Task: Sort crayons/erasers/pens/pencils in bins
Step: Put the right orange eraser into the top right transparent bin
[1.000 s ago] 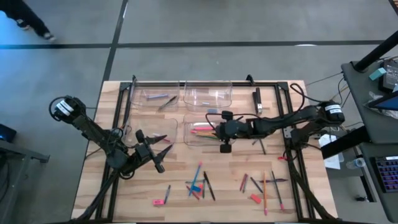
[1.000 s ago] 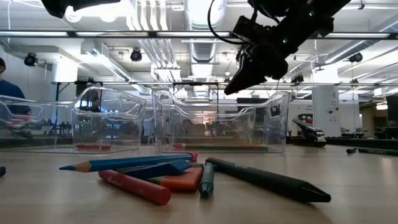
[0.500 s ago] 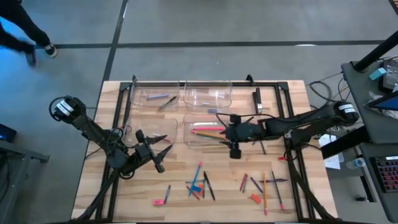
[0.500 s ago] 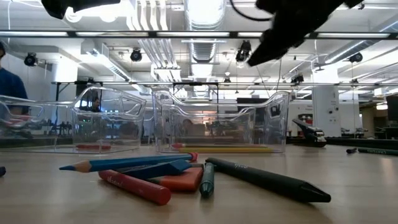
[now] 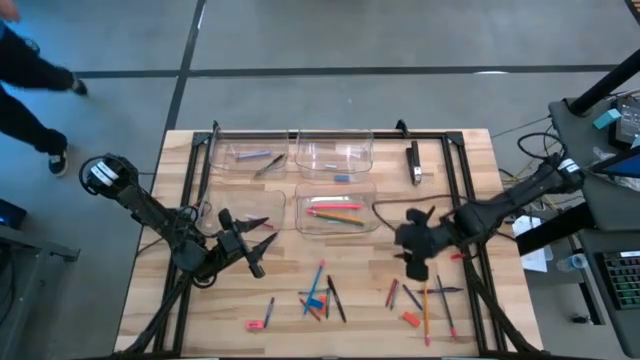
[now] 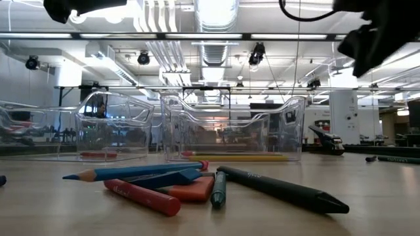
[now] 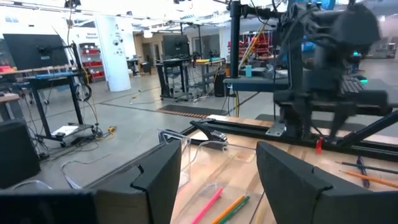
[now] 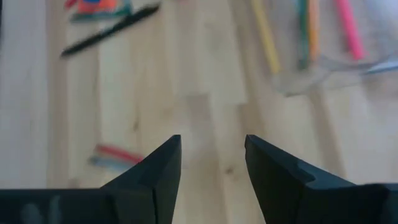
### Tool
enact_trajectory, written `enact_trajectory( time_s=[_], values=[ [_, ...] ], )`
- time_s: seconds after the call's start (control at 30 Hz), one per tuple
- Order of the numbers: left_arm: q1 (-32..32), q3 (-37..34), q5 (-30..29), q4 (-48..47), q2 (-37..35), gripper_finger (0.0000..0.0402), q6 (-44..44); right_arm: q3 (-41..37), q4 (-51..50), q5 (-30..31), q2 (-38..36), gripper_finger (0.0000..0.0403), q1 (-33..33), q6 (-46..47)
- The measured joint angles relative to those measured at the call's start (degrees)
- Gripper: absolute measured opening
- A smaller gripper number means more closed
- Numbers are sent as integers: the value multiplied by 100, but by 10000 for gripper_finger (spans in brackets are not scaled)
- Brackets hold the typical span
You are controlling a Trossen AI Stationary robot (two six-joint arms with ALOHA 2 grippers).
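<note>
A pale wooden surface [image 5: 230,300] on a grey concrete floor carries four clear bins [image 5: 336,213] in a block toward its far side. At the near edge of that block's near-left bin the left tool [image 5: 262,240] hovers with fingers apart, holding nothing. The bin nearest the middle holds pencils [image 5: 335,212]. Below the block, loose pencils, pens and crayons [image 5: 318,297] lie scattered. Right of the block the right tool [image 5: 416,222] hangs over bare wood, fingers apart and empty, above more sticks [image 5: 425,305].

Wooden table [image 5: 230,300], four clear bins [image 5: 336,214], scattered pencils [image 5: 425,305]
</note>
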Motion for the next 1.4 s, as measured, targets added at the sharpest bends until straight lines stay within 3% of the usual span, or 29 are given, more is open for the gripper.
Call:
enact_trajectory(
  time_s=[0.23,0.53,0.77,1.1,1.4],
  values=[
    [0,-1,0,-32,0,193,-15,-25,15,-145,502,168,1046,427],
    [-1,-3,-2,-50,0,193,-14,-25,40,-477,1109,164,1814,1300],
    [-1,-3,0,-48,0,193,-147,-25,866,-604,1802,166,2338,1454],
    [0,-3,156,-94,0,193,-300,-19,1587,-558,2793,164,2561,1779],
    [-2,-5,266,-450,0,193,-762,57,1638,-518,2931,163,2592,2123]
  ],
)
